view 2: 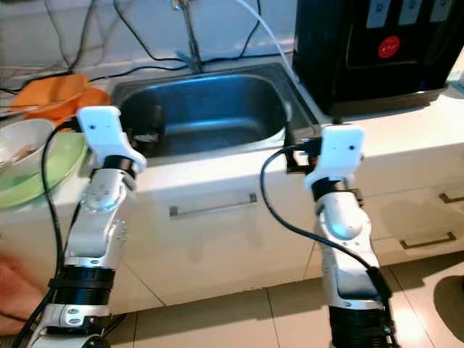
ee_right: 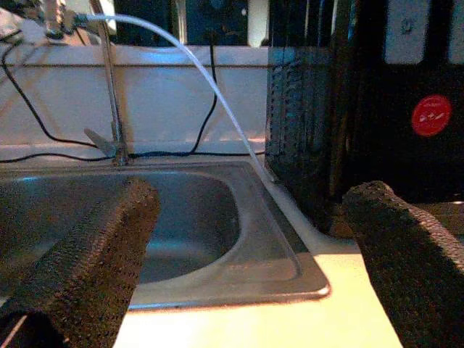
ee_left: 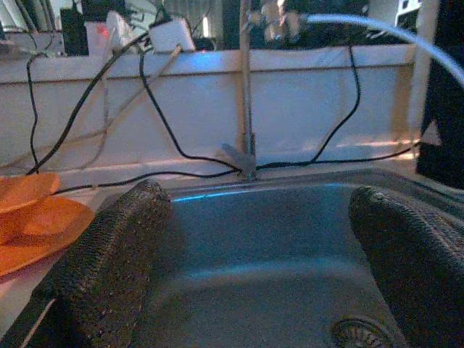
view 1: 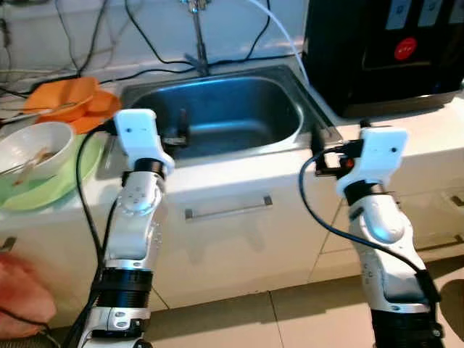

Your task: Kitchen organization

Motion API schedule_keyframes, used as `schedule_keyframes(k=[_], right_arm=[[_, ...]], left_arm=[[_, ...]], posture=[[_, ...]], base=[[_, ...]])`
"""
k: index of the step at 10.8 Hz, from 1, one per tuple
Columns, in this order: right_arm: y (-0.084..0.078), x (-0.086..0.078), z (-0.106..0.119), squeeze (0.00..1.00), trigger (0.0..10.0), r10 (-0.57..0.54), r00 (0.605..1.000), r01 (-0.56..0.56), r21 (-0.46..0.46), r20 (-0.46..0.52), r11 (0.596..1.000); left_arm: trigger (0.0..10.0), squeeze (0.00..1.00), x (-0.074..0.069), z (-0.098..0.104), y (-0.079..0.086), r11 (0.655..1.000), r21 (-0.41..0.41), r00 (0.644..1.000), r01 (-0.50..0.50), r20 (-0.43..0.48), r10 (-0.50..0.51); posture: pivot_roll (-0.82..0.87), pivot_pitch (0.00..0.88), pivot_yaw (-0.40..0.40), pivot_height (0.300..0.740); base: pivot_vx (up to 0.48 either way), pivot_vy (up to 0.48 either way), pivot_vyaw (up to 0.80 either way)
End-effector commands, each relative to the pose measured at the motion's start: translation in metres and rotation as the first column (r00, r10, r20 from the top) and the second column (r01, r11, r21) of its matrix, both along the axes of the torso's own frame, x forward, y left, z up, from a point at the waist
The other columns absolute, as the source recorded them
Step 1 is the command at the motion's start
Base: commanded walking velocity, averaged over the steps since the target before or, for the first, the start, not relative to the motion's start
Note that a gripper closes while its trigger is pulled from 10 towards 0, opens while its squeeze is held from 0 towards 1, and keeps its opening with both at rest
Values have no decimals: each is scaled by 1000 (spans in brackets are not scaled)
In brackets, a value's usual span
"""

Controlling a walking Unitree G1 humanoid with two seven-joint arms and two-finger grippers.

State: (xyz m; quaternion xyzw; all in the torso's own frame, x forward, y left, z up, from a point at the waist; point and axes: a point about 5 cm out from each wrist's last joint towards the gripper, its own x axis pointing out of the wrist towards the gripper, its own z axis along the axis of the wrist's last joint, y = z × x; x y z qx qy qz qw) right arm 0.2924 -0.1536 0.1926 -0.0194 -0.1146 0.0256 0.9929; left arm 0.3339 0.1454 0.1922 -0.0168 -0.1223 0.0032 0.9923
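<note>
A stainless sink (view 1: 217, 109) is sitting in the middle of the white counter (view 1: 239, 170), with a thin faucet (view 1: 197, 36) rising at its far edge and a drain (ee_left: 360, 332) showing in the basin floor. The left gripper (ee_left: 250, 272) is reaching over the sink's near left rim, its fingers (ee_left: 109, 264) spread wide with nothing between them. The right gripper (ee_right: 246, 261) is hovering over the sink's near right corner, its jaws likewise standing wide apart and holding nothing. To the left of the sink, orange plates (view 1: 69, 101) are lying on the counter, and nearer than them a white bowl (view 1: 36, 148) is resting on a green plate (view 1: 51, 188). To the right a black appliance (view 1: 384, 51) with a red round sticker (view 1: 406, 48) is standing on the counter. A clear hose (ee_right: 196, 72) is arching from the faucet toward the appliance. Black cables (ee_left: 167, 123) are trailing along the far wall.
</note>
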Motion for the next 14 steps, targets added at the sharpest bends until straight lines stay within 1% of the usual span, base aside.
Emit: schedule_keyframes(k=[1, 6, 11, 14], right_arm=[[7, 1, 4, 0, 10000, 22, 1000, -22, 1, 16, 1000], [7, -1, -1, 0, 10000, 23, 1000, -23, -7, 2, 1000], [8, -1, -2, 0, 10000, 26, 1000, -26, -14, -1, 1000], [10, -3, -2, 0, 10000, 44, 999, -44, -17, 3, 999]], left_arm=[[10000, 0, 1, 1, 6, 1000, 13, 1000, -13, 2, 13], [10000, 0, -1, -1, 6, 1000, 15, 1000, -23, -5, 23], [10000, 0, -1, -3, 6, 999, 24, 1000, -25, -14, 26], [10000, 0, -2, -1, 7, 999, 31, 999, -38, 1, 38]], posture=[[-3, 0, 106, 740], [-3, 0, 107, 740], [-4, 0, 104, 740], [-4, 3, 107, 740]], base=[[401, 0, 0], [0, 0, 0], [407, 0, 0], [421, 0, 0]])
